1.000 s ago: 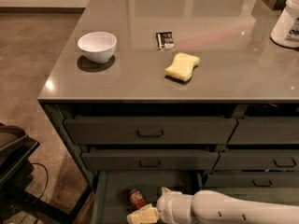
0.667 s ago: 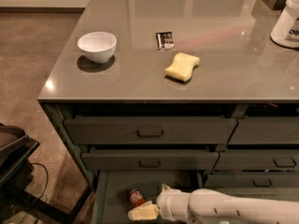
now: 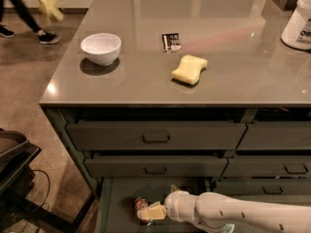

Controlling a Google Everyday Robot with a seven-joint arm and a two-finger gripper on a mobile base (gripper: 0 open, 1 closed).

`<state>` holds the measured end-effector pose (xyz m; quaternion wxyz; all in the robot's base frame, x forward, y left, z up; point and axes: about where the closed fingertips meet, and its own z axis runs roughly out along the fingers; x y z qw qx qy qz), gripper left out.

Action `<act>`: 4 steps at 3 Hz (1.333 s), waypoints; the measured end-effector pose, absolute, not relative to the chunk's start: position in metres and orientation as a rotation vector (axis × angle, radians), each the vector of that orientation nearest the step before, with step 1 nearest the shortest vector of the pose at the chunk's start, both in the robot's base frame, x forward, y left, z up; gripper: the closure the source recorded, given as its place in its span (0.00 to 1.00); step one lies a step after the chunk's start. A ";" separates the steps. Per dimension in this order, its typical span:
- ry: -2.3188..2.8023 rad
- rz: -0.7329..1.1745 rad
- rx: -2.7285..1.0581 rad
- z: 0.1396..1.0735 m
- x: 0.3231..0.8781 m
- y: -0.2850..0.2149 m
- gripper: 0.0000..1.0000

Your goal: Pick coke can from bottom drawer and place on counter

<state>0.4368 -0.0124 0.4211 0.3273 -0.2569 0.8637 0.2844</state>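
1. Task items
- One coke can [image 3: 141, 204] is sitting inside the bottom drawer [image 3: 116, 198], toward the left part of its floor. Whether it is upright or tipped cannot be told.
- One bottom drawer is standing pulled out below the closed drawer fronts [image 3: 155, 136].
- One counter surface [image 3: 146, 76] is spanning the top of the cabinet.

2. Claw
- One claw [image 3: 150, 212] is reaching into the bottom drawer, with its cream-coloured tip right at the coke can and partly covering the can's lower side.
- Whether the claw is spread, pressed together or pinching the can cannot be told.
- One white arm [image 3: 243, 212] is entering from the lower right edge and running leftward to the claw.

3. Items on the counter surface (five in total)
- One white bowl [image 3: 100, 48] is resting near the left edge.
- One yellow sponge [image 3: 189, 69] is lying near the middle.
- One small black packet [image 3: 171, 41] is lying just behind the sponge, apart from it.
- One white tub [image 3: 299, 21] is standing at the far right, cut off by the frame.
- One dark box is standing at the back right.

4. Cabinet
- Four loop handles are showing on the closed drawer fronts.

5. Surroundings
- One person's legs [image 3: 19, 13] are crossing the floor at the upper left.
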 end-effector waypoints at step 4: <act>2.321 0.759 -0.579 0.287 0.451 0.029 0.00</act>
